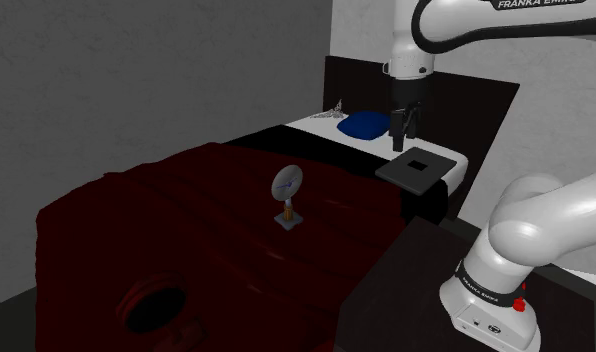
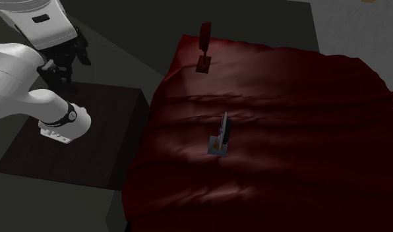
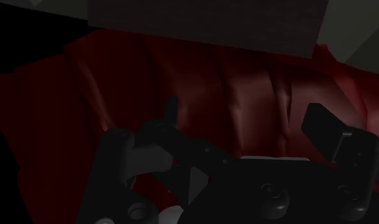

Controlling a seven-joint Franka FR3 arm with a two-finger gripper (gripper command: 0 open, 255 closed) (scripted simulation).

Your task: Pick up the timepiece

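Dark red bedcover (image 1: 186, 225), grey wall (image 1: 136, 70); clock (image 1: 287, 184) upright; pincer (image 1: 404, 135) wide, empty.

This is a bedroom in a home: a wide bed (image 1: 96, 250) under a rumpled dark red cover (image 2: 287, 99) takes up most of the space. At its head end, a strip of white bedding (image 1: 311, 124) and a blue cushion (image 1: 363, 124) lie against a dark headboard (image 1: 471, 105). Plain grey walls (image 1: 136, 70) close in behind the bed, a dark floor (image 2: 122, 46) runs along its side edge, and a small clock (image 1: 287, 190) stands near the middle of the cover.
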